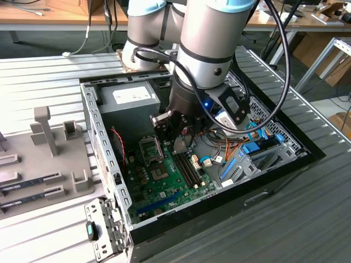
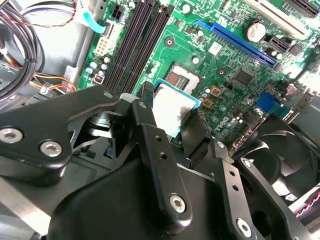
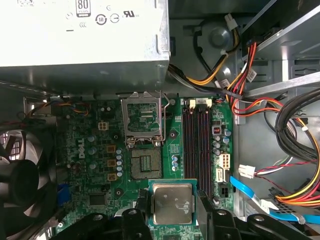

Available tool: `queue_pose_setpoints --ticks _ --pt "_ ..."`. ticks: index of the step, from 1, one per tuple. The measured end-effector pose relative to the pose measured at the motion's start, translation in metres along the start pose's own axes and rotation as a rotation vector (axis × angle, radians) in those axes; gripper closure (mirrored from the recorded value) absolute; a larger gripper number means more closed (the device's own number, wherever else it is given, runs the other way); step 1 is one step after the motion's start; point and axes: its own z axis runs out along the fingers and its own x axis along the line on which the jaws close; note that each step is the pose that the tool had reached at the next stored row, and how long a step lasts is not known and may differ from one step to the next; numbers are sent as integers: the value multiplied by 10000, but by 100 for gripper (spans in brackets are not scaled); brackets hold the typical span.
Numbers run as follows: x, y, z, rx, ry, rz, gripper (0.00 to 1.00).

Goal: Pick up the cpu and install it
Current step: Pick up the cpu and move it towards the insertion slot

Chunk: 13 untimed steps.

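Note:
The cpu [image 3: 172,202], a small silvery square chip with a thin green rim, is clamped between my black fingers [image 3: 141,212]. My gripper [image 3: 172,207] is shut on it and holds it flat a little above the green motherboard [image 3: 85,150]. In the second wrist view the cpu [image 2: 172,107] hangs just beside the bare socket [image 2: 181,77]. The socket [image 3: 145,162] is uncovered, with its metal load frame [image 3: 142,120] flipped up behind it. In the exterior view my gripper [image 1: 173,131] reaches down into the open computer case [image 1: 101,142].
The grey power-supply box [image 3: 80,35] fills the case end beyond the socket. A black fan [image 3: 20,180] sits to one side, memory slots [image 3: 197,145] and loose cables [image 3: 295,150] to the other. A grey tray [image 1: 33,183] with memory sticks lies at the exterior view's left.

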Motion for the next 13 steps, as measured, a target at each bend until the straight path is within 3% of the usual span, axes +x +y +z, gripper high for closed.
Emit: queue_pose_setpoints --ticks 13 --pt "1 -7 51 -1 0 0 53"
